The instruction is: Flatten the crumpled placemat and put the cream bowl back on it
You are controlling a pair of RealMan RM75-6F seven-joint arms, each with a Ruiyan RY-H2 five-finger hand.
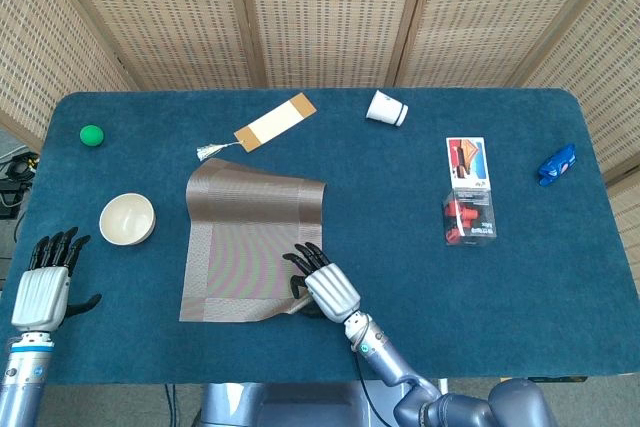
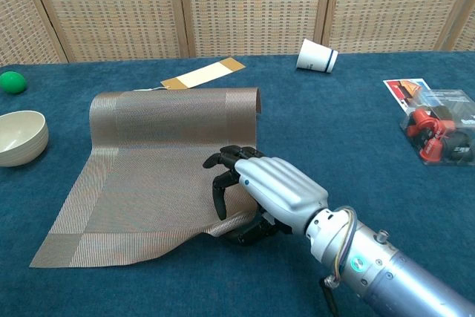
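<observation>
A brown woven placemat point(image 1: 245, 237) point(image 2: 159, 154) lies on the blue table, its far edge curled up and its near right corner lifted. My right hand point(image 1: 327, 286) point(image 2: 266, 192) grips that near right corner, fingers on top and thumb underneath. The cream bowl point(image 1: 127, 219) point(image 2: 21, 136) stands upright on the cloth, left of the mat and apart from it. My left hand point(image 1: 42, 287) hovers near the table's front left edge, fingers spread and holding nothing; the chest view does not show it.
A green ball point(image 1: 92, 134) point(image 2: 11, 82) sits far left. A tan bookmark with a tassel point(image 1: 270, 121) lies behind the mat. A white paper cup point(image 1: 385, 108) point(image 2: 316, 56) lies tipped at the back. A clear box with red parts point(image 1: 469, 217) and a blue object point(image 1: 557, 164) lie right.
</observation>
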